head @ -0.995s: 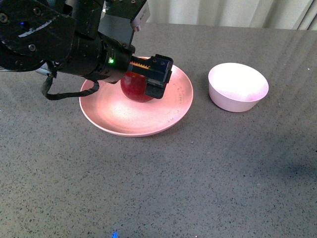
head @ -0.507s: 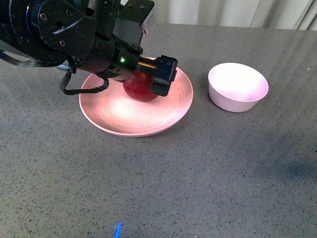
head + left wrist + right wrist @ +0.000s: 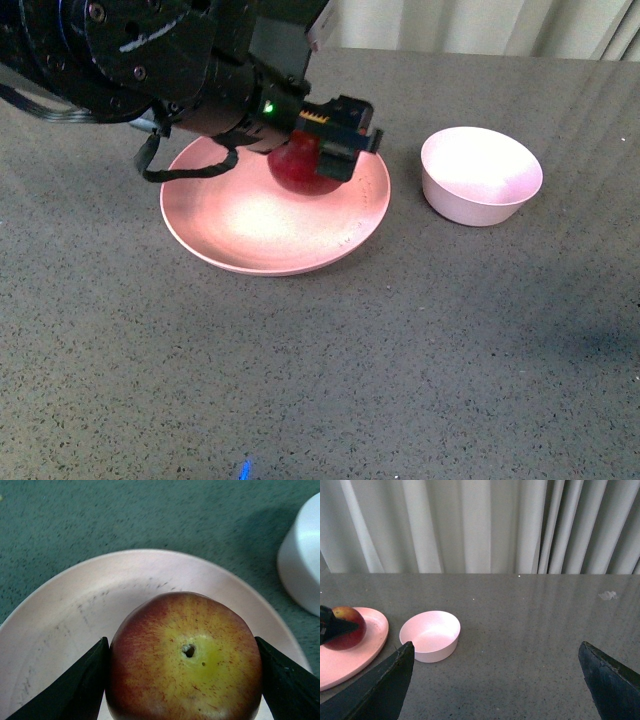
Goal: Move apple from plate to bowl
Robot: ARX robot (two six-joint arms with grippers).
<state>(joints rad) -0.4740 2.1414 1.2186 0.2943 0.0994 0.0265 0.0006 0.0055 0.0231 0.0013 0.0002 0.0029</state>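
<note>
My left gripper [image 3: 322,150] is shut on the dark red apple [image 3: 300,170] and holds it at the right part of the salmon-pink plate [image 3: 240,225]. In the left wrist view the apple [image 3: 185,660] shows its yellow-green stem patch between the two black fingers [image 3: 75,690], with the plate [image 3: 75,605] under it. The small pale pink bowl [image 3: 481,175] stands empty to the right of the plate, also in the left wrist view [image 3: 305,565] and right wrist view [image 3: 431,635]. My right gripper [image 3: 495,680] is open and empty, over bare table away from the bowl.
The grey speckled table [image 3: 400,350] carries only the plate and the bowl. White curtains [image 3: 480,525] hang behind its far edge. The left arm's dark body [image 3: 150,60] covers the table's far left.
My left gripper has closed on the apple and moved it a little to the right, toward the bowl. The plate and bowl have not moved.
</note>
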